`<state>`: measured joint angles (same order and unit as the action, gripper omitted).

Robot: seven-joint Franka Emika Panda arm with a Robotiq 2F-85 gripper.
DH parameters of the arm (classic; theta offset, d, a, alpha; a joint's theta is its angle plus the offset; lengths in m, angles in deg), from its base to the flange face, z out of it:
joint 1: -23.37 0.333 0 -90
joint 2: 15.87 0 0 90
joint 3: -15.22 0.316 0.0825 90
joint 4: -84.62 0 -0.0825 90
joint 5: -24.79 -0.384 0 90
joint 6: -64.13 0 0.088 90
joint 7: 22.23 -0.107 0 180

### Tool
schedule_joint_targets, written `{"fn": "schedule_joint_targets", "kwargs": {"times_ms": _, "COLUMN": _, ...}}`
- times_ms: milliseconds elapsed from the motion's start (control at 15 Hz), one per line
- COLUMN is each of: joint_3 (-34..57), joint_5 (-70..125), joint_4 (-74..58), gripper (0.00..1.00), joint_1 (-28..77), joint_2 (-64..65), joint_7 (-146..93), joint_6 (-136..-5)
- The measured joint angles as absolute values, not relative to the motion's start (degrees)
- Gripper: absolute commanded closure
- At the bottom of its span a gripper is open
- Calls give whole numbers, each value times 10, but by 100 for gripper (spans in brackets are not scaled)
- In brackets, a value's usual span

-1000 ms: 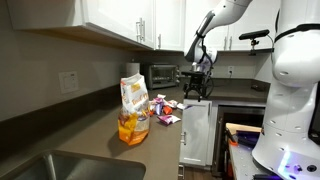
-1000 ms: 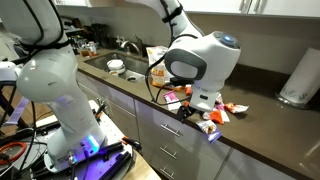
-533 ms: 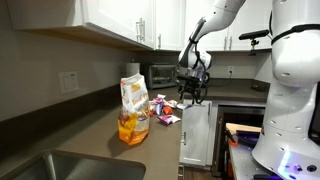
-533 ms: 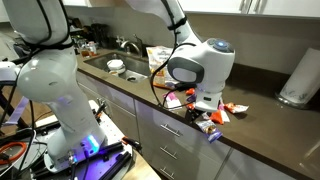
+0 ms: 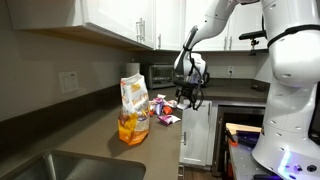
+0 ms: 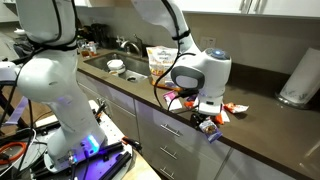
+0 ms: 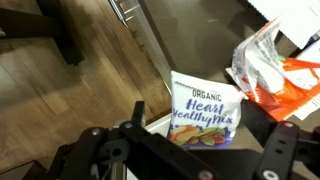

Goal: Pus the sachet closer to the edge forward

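Observation:
The sachet (image 7: 205, 108) is a white packet printed "Organic Heart Healthy Mix". It lies flat at the edge (image 7: 160, 52) of the dark countertop and partly overhangs it. It also shows in both exterior views (image 5: 167, 118) (image 6: 208, 126). My gripper (image 7: 195, 150) is open, with one finger on each side of the sachet and just above it, not touching. In both exterior views the gripper (image 5: 188, 93) (image 6: 205, 108) hangs low over the counter's edge (image 5: 181, 135) (image 6: 130, 90).
Red and orange packets (image 7: 270, 65) lie behind the sachet on the counter. A tall bag of orange snacks (image 5: 133, 108) stands farther along. A sink (image 5: 70, 165) is at the near end. White cabinet fronts (image 7: 125, 15) and a wood floor lie below the edge.
The gripper has come down and moved in toward the packets at the counter's edge. The sachet and the other packets have not moved.

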<state>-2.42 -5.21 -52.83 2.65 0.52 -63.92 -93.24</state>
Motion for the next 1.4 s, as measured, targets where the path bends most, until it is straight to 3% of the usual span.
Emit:
{"fn": "schedule_joint_targets", "kwargs": {"times_ms": 67, "joint_3": -23, "joint_5": -52, "joint_4": -527, "gripper": 28, "joint_1": 26, "joint_2": 11, "joint_7": -639, "joint_6": -941}}
{"fn": "schedule_joint_targets", "kwargs": {"times_ms": 800, "joint_3": 15, "joint_5": -74, "joint_4": -526, "gripper": 95, "joint_1": 10, "joint_2": 32, "joint_7": -605, "joint_6": -1027}}
{"fn": "schedule_joint_targets", "kwargs": {"times_ms": 1400, "joint_3": 43, "joint_5": -70, "joint_4": -526, "gripper": 95, "joint_1": 18, "joint_2": 22, "joint_7": -577, "joint_6": -1098}}
